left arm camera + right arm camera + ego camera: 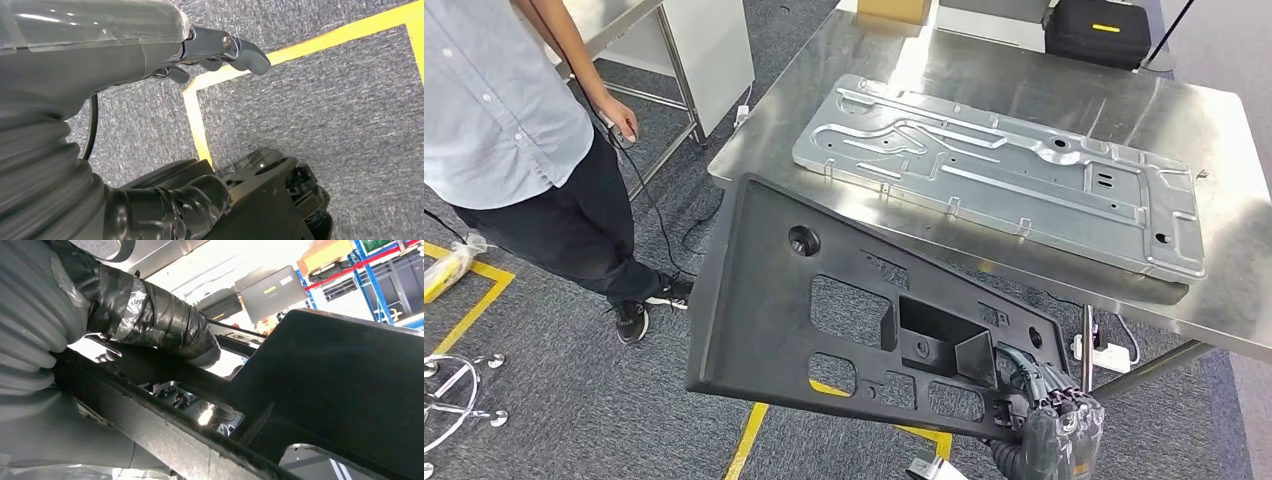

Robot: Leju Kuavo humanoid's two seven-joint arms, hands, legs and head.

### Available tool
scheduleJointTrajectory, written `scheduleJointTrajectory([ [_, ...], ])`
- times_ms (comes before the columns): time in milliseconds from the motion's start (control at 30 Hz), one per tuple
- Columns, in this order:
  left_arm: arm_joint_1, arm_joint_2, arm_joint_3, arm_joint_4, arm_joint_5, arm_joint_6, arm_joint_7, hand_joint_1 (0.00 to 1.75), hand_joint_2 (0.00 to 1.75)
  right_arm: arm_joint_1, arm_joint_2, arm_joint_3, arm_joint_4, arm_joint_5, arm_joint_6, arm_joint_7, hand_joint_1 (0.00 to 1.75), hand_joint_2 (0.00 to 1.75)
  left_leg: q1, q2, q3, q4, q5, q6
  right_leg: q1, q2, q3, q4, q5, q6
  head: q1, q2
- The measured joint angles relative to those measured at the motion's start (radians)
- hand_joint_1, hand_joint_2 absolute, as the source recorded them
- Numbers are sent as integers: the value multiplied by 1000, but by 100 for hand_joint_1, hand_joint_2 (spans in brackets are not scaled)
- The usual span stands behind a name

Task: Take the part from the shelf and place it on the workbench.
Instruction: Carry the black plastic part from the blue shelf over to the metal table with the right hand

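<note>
Right hand grips black panel by one end, tilted beside steel workbench; left hand hangs empty, fingers loosely curled.

The part is matte black all over. The workbench is bare brushed steel, and the stamped plate lying on it is a paler, dull silver. The floor carpet is mottled grey, crossed by yellow tape lines. A person wears a light blue shirt, black trousers and black shoes. A black case bears a yellow stripe.
</note>
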Motion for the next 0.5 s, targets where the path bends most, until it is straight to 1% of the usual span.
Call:
scheduleJointTrajectory([
  [33,0,0,0,0,0,0,0,0,175,0,0,0,0,0,0,1,175,175,0,-1,12,0,-8,-1,-1,0,6,-40,45,-2,0,0],
  [67,1,-1,0,0,0,0,0,0,175,0,0,-1,-1,1,0,2,175,175,0,-3,24,-1,-17,-4,-1,0,25,-105,94,-5,0,0],
  [100,0,-2,0,0,0,0,0,0,175,-1,0,-1,-1,3,0,4,175,175,-1,-3,34,-2,-26,-7,1,0,45,-162,130,-9,1,0],
  [133,-1,-2,0,0,0,-1,0,0,175,-1,0,-1,-2,4,0,5,175,175,-2,-4,40,-3,-32,-12,4,0,64,-210,148,-15,1,0],
  [167,-2,-3,0,0,-1,-1,0,0,175,-1,0,-1,-3,6,0,6,175,175,-3,-4,42,-5,-37,-17,8,0,74,-233,149,-21,1,0],
  [200,-3,-3,0,0,-1,-1,0,0,175,0,0,-1,-4,7,0,7,175,175,-4,-3,44,-8,-39,-23,11,0,78,-238,142,-26,1,0],
  [267,-4,-4,0,0,-3,-1,0,0,175,1,0,-1,-5,9,0,9,175,175,-4,0,51,-12,-46,-34,8,2,87,-253,136,-36,1,0],
  [300,-6,-4,0,0,-4,-2,0,0,175,1,0,-1,-6,10,0,10,175,175,-4,1,50,-2,-54,-39,5,2,96,-260,134,-43,0,0],
  [333,-7,-4,0,0,-6,-2,-1,0,175,1,0,-1,-6,11,0,11,175,175,-4,2,39,29,-70,-43,2,0,105,-267,132,-49,0,0],
  [367,-7,-4,0,0,-8,-2,-1,0,175,0,0,-1,-7,11,0,11,175,175,-3,2,11,81,-93,-45,2,-2,114,-271,128,-55,-1,0],
  [433,-6,-4,0,0,-11,-3,-1,0,175,-1,0,-1,-7,13,0,11,175,175,-2,2,-69,214,-138,-48,4,-4,127,-273,117,-64,-2,0],
  [467,-4,-4,0,0,-13,-4,-1,0,175,-1,0,-1,-7,15,0,12,175,175,-2,2,-103,258,-139,-48,6,-3,134,-272,111,-65,-2,0],
  [500,-3,-4,0,0,-14,-6,-1,0,175,-1,0,-2,-7,16,0,12,175,175,-2,2,-120,267,-120,-48,7,-2,142,-272,104,-66,-2,0],
])
